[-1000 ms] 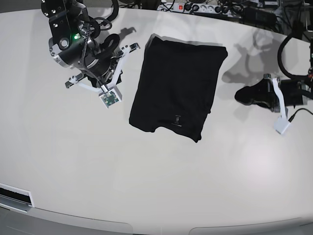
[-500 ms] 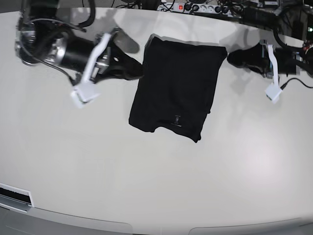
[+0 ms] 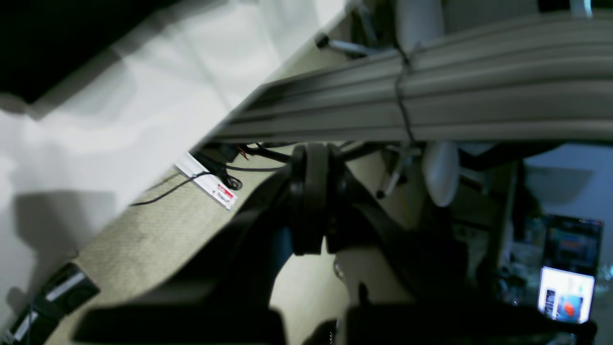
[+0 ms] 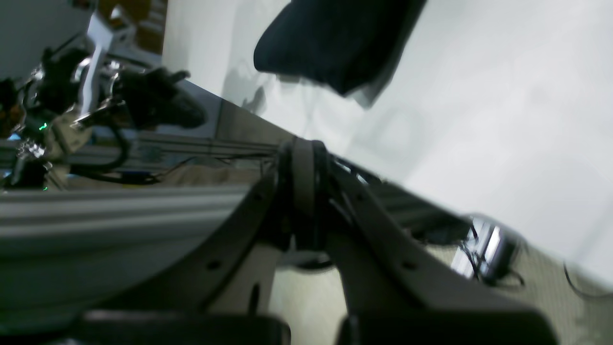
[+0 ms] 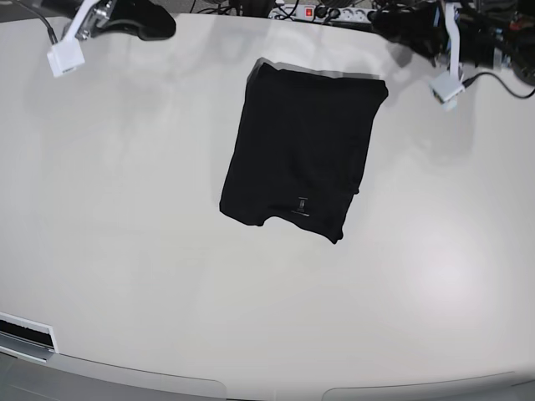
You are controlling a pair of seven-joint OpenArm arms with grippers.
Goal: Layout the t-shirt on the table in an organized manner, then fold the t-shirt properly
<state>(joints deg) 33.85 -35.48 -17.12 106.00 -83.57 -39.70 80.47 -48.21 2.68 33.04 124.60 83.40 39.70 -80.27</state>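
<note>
The table (image 5: 125,276) is left bare on all sides of the folded t-shirt (image 5: 301,150), which lies flat near the far middle. Wide room is offered along the near half and to both sides. The right hand (image 5: 155,23) is held at the far left corner and the left hand (image 5: 393,25) at the far right, both well apart from the cloth. Cables and a power strip (image 5: 322,12) are crowded just behind the far edge.
</note>
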